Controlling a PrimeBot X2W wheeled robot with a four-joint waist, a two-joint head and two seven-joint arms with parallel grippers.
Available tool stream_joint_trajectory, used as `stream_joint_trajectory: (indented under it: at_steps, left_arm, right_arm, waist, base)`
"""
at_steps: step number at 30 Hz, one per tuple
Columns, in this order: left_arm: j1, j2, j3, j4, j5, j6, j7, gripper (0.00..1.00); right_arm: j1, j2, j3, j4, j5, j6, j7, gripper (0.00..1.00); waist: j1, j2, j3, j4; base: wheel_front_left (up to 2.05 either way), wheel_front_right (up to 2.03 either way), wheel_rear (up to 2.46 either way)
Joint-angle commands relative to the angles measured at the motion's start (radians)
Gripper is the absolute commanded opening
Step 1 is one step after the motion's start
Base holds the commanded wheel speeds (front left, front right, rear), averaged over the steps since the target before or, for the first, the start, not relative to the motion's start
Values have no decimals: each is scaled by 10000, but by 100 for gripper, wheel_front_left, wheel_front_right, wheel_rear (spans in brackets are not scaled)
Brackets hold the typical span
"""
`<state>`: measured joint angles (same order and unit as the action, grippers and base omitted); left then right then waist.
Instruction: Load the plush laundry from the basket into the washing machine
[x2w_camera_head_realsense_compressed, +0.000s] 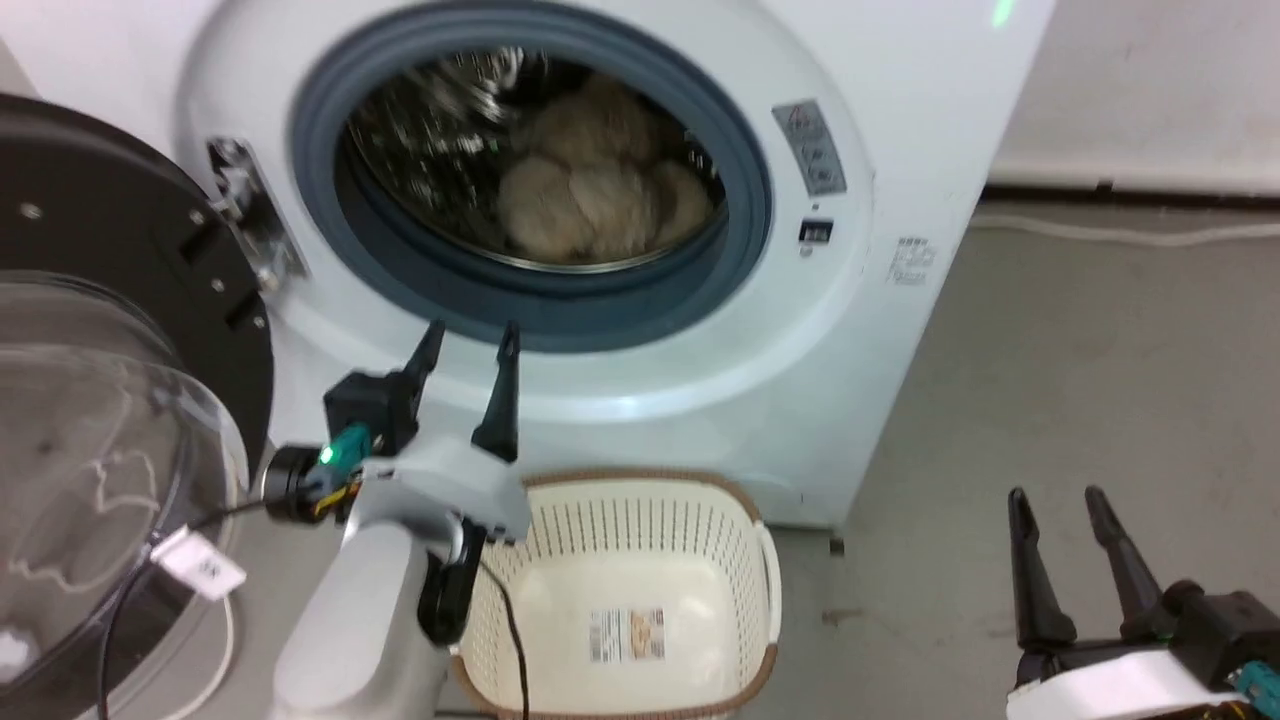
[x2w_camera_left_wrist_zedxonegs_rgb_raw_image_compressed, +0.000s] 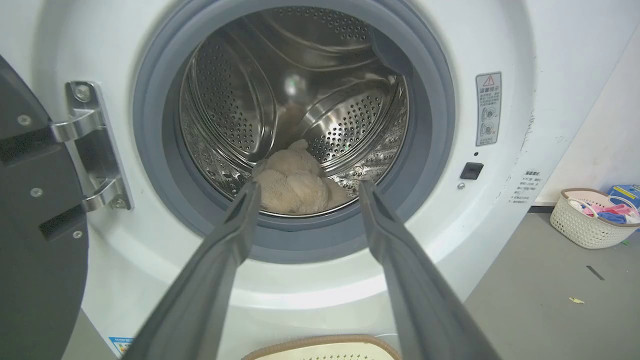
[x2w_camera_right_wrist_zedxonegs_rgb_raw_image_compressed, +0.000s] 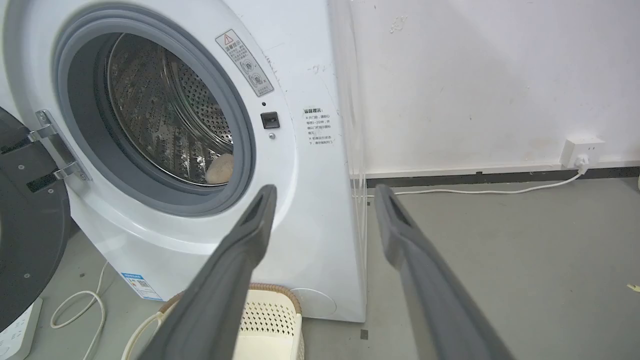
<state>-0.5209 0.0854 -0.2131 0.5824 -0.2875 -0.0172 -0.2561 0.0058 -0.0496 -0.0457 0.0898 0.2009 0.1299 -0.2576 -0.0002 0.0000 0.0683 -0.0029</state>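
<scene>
The cream-beige plush laundry (x2w_camera_head_realsense_compressed: 590, 190) lies inside the steel drum of the white washing machine (x2w_camera_head_realsense_compressed: 880, 150), at the drum's bottom front (x2w_camera_left_wrist_zedxonegs_rgb_raw_image_compressed: 292, 182). The door (x2w_camera_head_realsense_compressed: 110, 400) hangs swung out to the left. On the floor before the washer stands the basket (x2w_camera_head_realsense_compressed: 640, 530) with nothing in it, its label showing. My left gripper (x2w_camera_head_realsense_compressed: 470, 345) is open just below the porthole, above the basket's far left rim, holding nothing (x2w_camera_left_wrist_zedxonegs_rgb_raw_image_compressed: 305, 192). My right gripper (x2w_camera_head_realsense_compressed: 1058, 500) is open too, low at the right over the floor (x2w_camera_right_wrist_zedxonegs_rgb_raw_image_compressed: 325, 195).
A white cable (x2w_camera_right_wrist_zedxonegs_rgb_raw_image_compressed: 80, 310) and a power strip (x2w_camera_right_wrist_zedxonegs_rgb_raw_image_compressed: 15, 335) lie on the floor left of the washer. Another cable (x2w_camera_right_wrist_zedxonegs_rgb_raw_image_compressed: 475, 191) runs along the wall to a socket (x2w_camera_right_wrist_zedxonegs_rgb_raw_image_compressed: 582, 150). A second basket (x2w_camera_left_wrist_zedxonegs_rgb_raw_image_compressed: 592, 217) with coloured items sits far right. Grey floor spreads to the right.
</scene>
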Motion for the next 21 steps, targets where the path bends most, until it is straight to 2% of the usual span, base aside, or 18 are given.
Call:
stream_joint_trajectory:
  at_steps: [1,7,21]
  left_arm:
    - [349,100,74,-171,-106,85,-3,100]
    - [1472,318,213,-948,-475,-32,142,100]
    - [3990,695,480,-2733,-672,657,365,100]
  right_arm:
    - [172,-6,32,46,-63,8,-30,100]
    - [417,-6,37,57,6,8,-16,100]
    - [811,-6,-87,125,237,8,-32,100]
  waist:
    - [2,0,-586,60]
    - [2,0,-1021,126]
    - [2,0,-1312,238]
  base:
    - [0,0,0]
    - [0,0,0]
    - [0,0,0]
